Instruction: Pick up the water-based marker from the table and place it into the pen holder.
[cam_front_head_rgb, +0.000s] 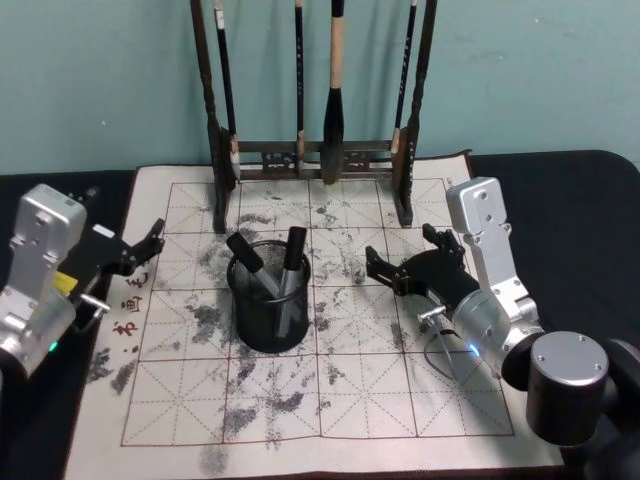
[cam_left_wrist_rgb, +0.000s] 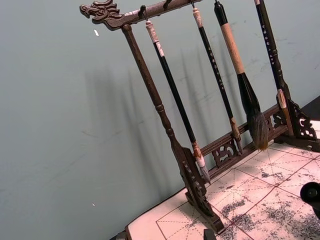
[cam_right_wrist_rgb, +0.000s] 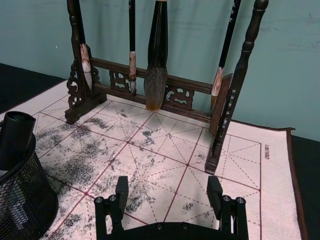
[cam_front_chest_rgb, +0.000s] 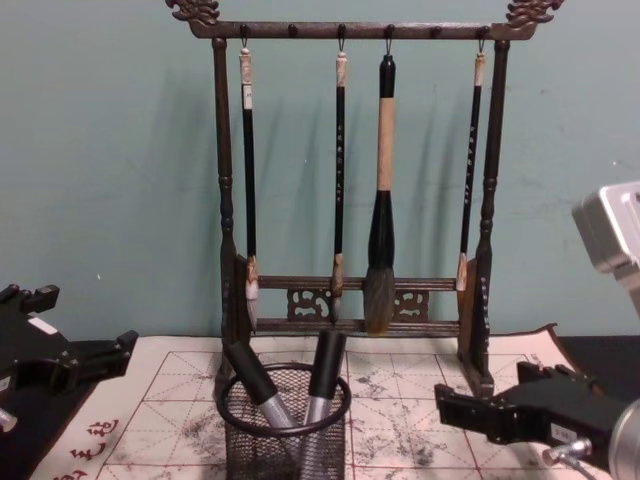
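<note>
The pen holder (cam_front_head_rgb: 269, 305) stands near the middle of the ink-stained practice mat (cam_front_head_rgb: 330, 400), a small round black mesh cup with a solid rim. Two markers are in it. Both have black caps and grey barrels, and both lean: one marker (cam_front_head_rgb: 252, 263) tilts toward the robot's left, the other marker (cam_front_head_rgb: 292, 262) stands more upright on the right side of the cup, their caps sticking up above the rim. From the chest view the two cross low down inside the mesh, so their lower ends sit close together at the bottom.

The right hand (cam_front_head_rgb: 398, 262) hangs just beside the holder on its right, low over the mat, its two fingers spread wide apart and holding nothing. In the right wrist view those fingers (cam_right_wrist_rgb: 121, 190) frame bare mat, with the edge of the cup off to one side.

The left hand (cam_front_head_rgb: 148, 243) sits over the left edge of the mat, well apart from the holder, its fingers also apart and empty.

Behind the cup, at the far edge of the mat, stands the tall dark wooden brush rack (cam_front_head_rgb: 219, 150) with four brushes hanging from its top bar, the thickest brush (cam_front_chest_rgb: 381, 240) third along. The mat lies on a black desk (cam_front_head_rgb: 570, 200).
</note>
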